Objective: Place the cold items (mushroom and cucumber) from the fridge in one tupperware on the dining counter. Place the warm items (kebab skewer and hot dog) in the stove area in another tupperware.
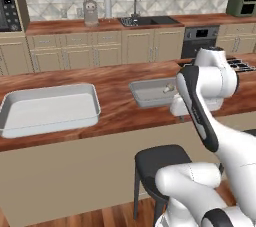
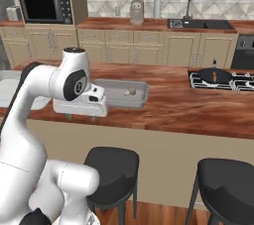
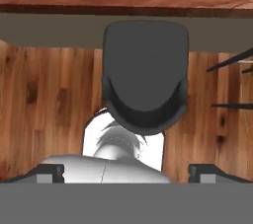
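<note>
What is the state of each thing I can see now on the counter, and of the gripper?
gripper: open, holding nothing, above the stool.
mushroom: lying inside the smaller tupperware.
smaller tupperware: on the dining counter, holds the mushroom.
larger tupperware: on the dining counter, empty.
stool: upright, unoccupied.

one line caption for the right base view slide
Mushroom lies in grey tupperware on dining counter.

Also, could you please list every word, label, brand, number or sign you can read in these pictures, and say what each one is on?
None can be read.
Microwave: its control panel shows small light marks, too blurred to read.
Toaster oven: dials only, no legible text.
Oven: dark front, no legible marking.
Tupperware, smaller tray and dining counter: plain, no lettering.
</note>
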Available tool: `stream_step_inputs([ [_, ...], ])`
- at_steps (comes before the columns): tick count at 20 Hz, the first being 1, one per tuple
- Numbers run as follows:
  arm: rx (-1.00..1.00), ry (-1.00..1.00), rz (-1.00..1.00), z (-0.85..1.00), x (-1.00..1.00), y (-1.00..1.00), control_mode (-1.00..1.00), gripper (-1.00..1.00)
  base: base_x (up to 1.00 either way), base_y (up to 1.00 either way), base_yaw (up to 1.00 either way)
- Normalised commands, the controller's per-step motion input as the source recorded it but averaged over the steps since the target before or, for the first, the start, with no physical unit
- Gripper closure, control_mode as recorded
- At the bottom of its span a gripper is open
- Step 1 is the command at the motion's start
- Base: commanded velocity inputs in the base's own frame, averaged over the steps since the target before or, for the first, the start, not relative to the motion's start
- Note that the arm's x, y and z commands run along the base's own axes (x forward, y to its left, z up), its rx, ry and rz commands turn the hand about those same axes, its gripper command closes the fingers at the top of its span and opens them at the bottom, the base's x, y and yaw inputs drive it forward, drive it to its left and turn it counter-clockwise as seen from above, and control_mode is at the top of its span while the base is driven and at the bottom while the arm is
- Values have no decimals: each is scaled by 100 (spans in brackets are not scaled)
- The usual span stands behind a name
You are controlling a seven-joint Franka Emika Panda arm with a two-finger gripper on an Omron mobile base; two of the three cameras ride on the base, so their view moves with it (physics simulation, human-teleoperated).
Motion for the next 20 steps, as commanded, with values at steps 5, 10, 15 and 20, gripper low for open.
stream_step_inputs([
  [5, -5, -1, 14, -69, -53, 12, -100, -100, 0, 0, 0],
  [10, -3, 4, 1, 0, 0, 21, -100, -100, 0, 0, 0],
  [15, 0, 0, -5, 0, -5, 0, -100, -100, 0, 0, 0],
  [20, 0, 0, 0, 0, 0, 0, 100, -100, -77, -38, -49],
])
